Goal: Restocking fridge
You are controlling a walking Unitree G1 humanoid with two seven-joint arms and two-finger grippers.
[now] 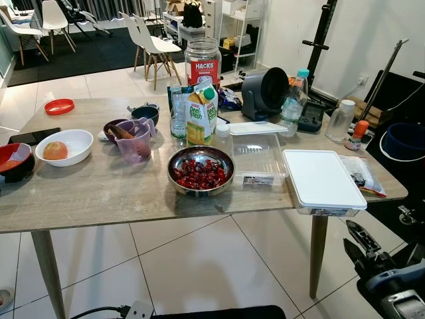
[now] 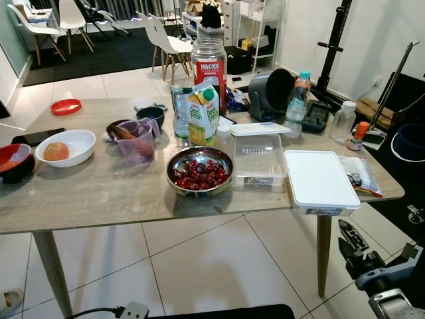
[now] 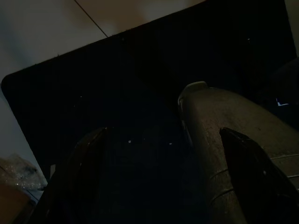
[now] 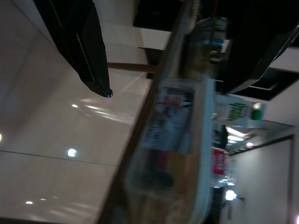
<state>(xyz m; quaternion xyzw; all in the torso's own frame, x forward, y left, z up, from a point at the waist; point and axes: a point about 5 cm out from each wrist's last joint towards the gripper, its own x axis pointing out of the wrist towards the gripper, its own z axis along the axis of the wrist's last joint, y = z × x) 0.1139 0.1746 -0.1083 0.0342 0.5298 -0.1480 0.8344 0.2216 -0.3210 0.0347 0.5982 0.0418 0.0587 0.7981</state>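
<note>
On the wooden table [image 1: 99, 193] stand a green and yellow juice carton [image 1: 202, 114], a water bottle [image 1: 177, 116] beside it, and a steel bowl of red cherries [image 1: 200, 171] near the front edge. To the right lie an open clear container [image 1: 259, 158], its lid [image 1: 257, 127] behind it, and a white-lidded box [image 1: 322, 179]. My right gripper [image 1: 358, 244] hangs open in front of the table's right end, level with its top; in its wrist view [image 4: 168, 88] the table edge and the box show between the fingers. My left gripper [image 3: 163, 133] hangs open in the dark.
A white bowl with a fruit [image 1: 65, 146], a red bowl [image 1: 14, 159], a phone [image 1: 33, 136], a purple cup [image 1: 135, 141] and a red lid [image 1: 59, 106] fill the left half. A Hacks jar [image 1: 203, 62], a dark fan [image 1: 264, 92] and bottles [image 1: 294, 96] stand behind.
</note>
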